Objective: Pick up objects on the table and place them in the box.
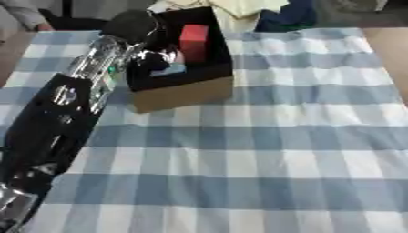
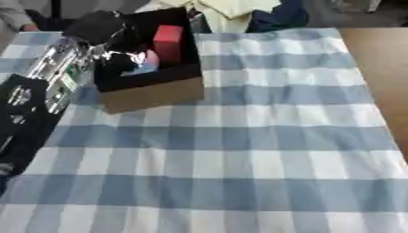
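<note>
My left hand [image 1: 151,57] is reaching over the left wall of the box [image 1: 183,93], down into its dark inside. The arm comes up from the lower left of the view, black w/ silver joints, and a rounded black wrist part sits at the box's far-left corner. My fingers [image 1: 163,55] show as pale silvery bits inside the box, just beside a small pink and light-blue thing [image 1: 175,68]. Can't tell whether they're open or curled, or whether they touch it; too blurred.

The box is cardboard, brown on the outside, black on the inside, open at the top. It stands on the far left part of the counter [image 1: 263,150], turned a bit askew to the checks. Inside it, a red block [image 1: 194,41] stands upright in the right part of the box, toward the far wall, taller than wide, w/ a lighter red top face. The pink/blue thing lies low on the box floor, nearer the front wall, left of the red block.

The counter wears a blue and white checked cloth. On its right edge, bare brown wood [image 2: 382,68] shows beyond the cloth.

My right hand isn't in either view.
</note>
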